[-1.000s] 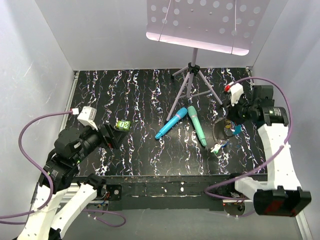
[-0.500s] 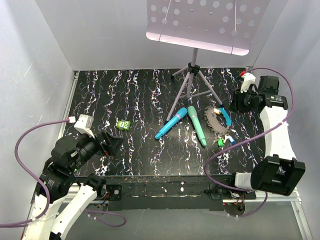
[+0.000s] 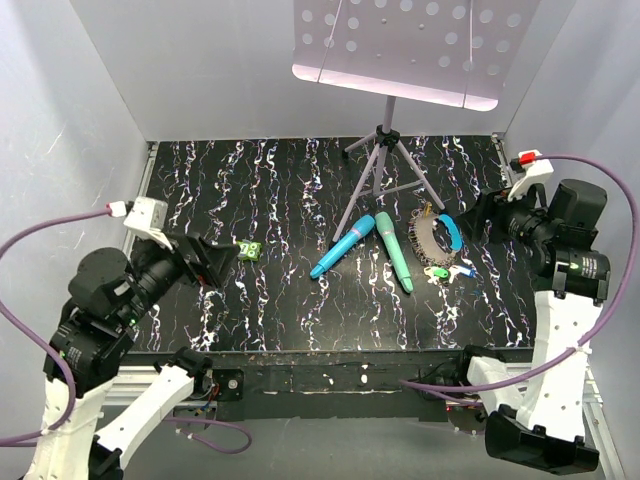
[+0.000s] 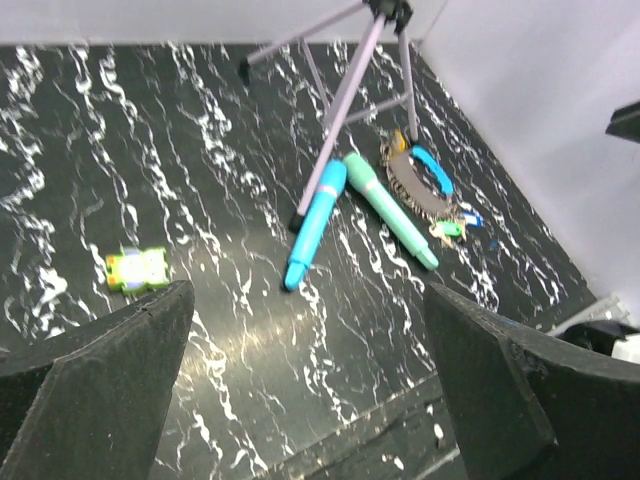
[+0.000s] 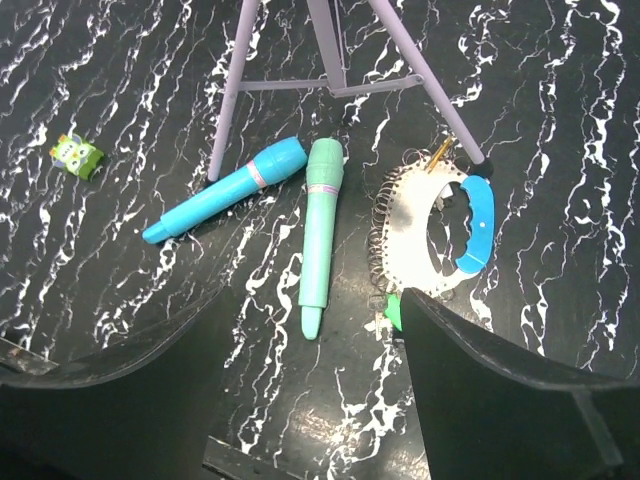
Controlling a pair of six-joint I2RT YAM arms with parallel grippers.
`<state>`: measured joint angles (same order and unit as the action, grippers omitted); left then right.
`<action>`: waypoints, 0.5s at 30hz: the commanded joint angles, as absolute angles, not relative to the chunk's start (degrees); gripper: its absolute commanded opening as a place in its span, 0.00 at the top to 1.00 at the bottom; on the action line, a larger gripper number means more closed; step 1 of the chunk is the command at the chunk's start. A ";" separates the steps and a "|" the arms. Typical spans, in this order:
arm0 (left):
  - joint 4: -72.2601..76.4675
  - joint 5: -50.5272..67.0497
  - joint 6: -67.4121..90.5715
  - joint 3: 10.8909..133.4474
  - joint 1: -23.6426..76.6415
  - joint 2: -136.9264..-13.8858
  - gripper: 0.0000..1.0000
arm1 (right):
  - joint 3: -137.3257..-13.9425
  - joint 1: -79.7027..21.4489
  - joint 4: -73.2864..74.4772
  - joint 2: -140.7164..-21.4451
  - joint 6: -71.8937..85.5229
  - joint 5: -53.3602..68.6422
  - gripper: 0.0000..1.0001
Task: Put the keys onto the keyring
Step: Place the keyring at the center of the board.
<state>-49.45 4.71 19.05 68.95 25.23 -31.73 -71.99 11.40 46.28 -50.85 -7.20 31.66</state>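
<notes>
Keyring (image 3: pixel 423 241) flat on the black marbled table (image 3: pixel 280 200), just right of the teal stick (image 3: pixel 393 250), far end by a tripod foot (image 5: pixel 470 150). Keys (image 3: pixel 445 272) bunched at its near end, touching it; threaded or not, can't tell. Right gripper (image 5: pixel 310 350) raised off to the right, jaws apart, gripping nothing. Left gripper (image 4: pixel 308 300) well away on the left, jaws wide, empty.

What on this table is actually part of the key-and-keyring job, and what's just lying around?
Part of the job:
- keyring, a grey chain loop with a blue section
- keys, a small coloured cluster at the ring's near end

Just lying about:
- blue stick
- teal stick
- small green toy
- tripod stand
</notes>
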 commanded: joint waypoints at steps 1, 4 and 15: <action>-50.71 1.84 14.24 76.10 24.96 -36.73 0.02 | -79.70 12.30 51.67 -48.96 1.39 29.28 0.24; -52.20 2.02 13.45 80.05 24.96 -39.10 0.02 | -83.31 12.74 54.13 -47.55 1.85 28.13 0.24; -55.19 2.90 12.75 85.60 24.96 -38.50 0.02 | -87.19 14.50 57.30 -45.35 -1.58 34.89 0.24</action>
